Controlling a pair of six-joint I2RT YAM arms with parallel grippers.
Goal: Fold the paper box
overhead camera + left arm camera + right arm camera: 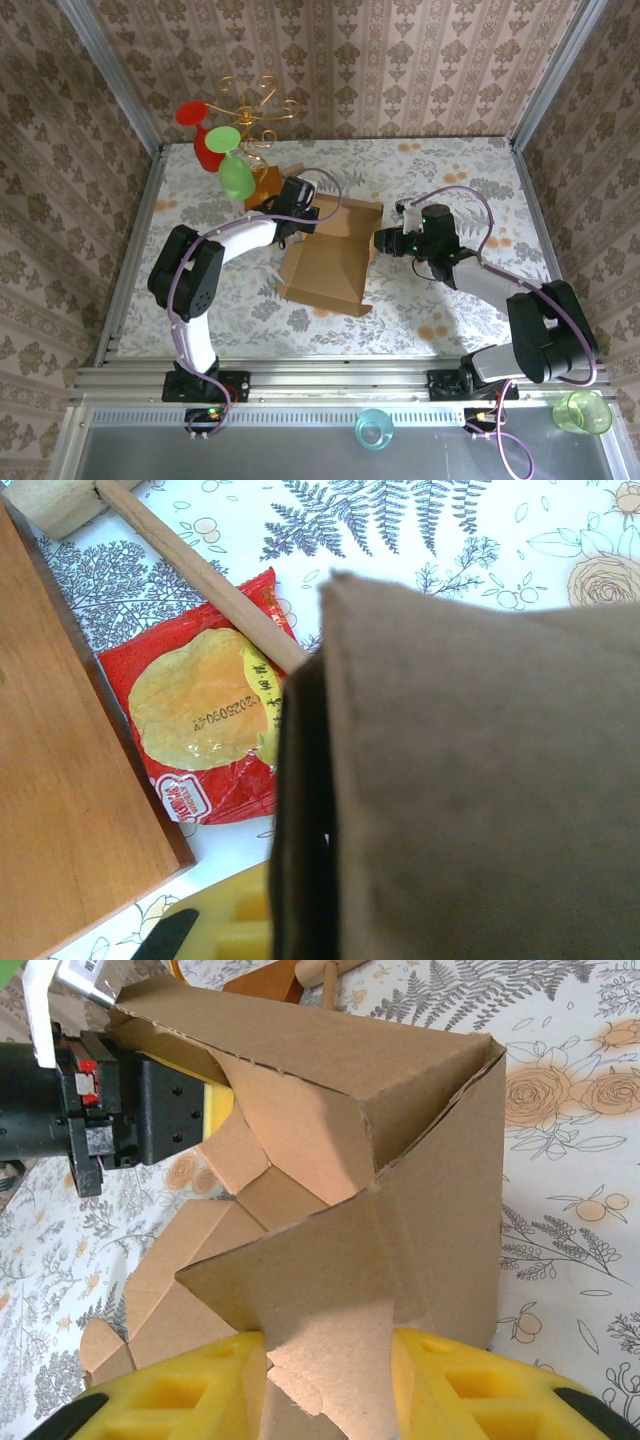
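Bearing surface: flowered worktop (pixel 450 180).
Paper box (pixel 330 262): mid-worktop, between the two arms, partly folded, with walls raised.
Wooden block (pixel 265 185): just behind the box's far left corner.
Right pincer (pixel 325 1380): releasing a box flap from between its yellow fingers.
Left pincer (pixel 306 214): pinching a raised wall.
Red snack packet (pixel 210 735): flat beside the block.

A red snack packet (pixel 205 735) is lying on the worktop (pixel 450 530), and a black stamped code is running across its chip picture, reading roughly "2025030" with the last characters unclear. Its yellow strip of small characters and its red-and-white corner logo are staying unreadable.
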